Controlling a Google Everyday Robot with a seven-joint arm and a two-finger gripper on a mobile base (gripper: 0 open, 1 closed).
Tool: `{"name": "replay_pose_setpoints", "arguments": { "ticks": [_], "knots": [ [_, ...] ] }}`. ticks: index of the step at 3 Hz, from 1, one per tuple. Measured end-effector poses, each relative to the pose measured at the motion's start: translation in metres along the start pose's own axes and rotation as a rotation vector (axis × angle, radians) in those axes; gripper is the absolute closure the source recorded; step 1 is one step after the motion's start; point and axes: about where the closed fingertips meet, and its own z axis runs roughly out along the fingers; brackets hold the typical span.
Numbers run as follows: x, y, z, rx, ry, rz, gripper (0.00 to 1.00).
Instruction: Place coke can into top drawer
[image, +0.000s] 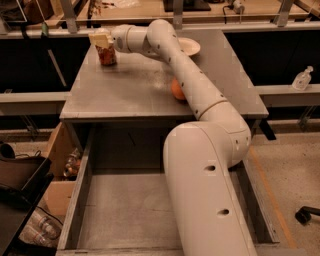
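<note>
The coke can (107, 55) stands upright at the far left of the grey cabinet top (130, 90). My gripper (101, 39) is at the can's top, covering its upper part, with the arm reaching in from the right. The can's base rests on the cabinet top. The top drawer (76, 200) is pulled out wide below the cabinet's front edge, and its flat grey bottom is bare. My arm's big white lower link covers the drawer's right half.
An orange ball (177, 90) lies on the cabinet top beside my arm. A white bowl (189, 46) sits at the back. A clear bottle (302, 79) stands on the right ledge. Boxes with bottles (37, 225) stand left of the drawer.
</note>
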Motion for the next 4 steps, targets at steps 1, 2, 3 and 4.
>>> {"name": "replay_pose_setpoints", "arguments": {
  "ticks": [1, 2, 3, 4],
  "knots": [
    [-0.004, -0.001, -0.003, 0.009, 0.009, -0.002, 1.00],
    [-0.033, -0.011, -0.029, 0.065, 0.021, -0.033, 1.00],
    [-0.081, -0.011, -0.068, 0.133, 0.013, -0.090, 1.00],
    [-0.110, -0.006, -0.098, 0.177, 0.007, -0.119, 1.00]
  ]
}}
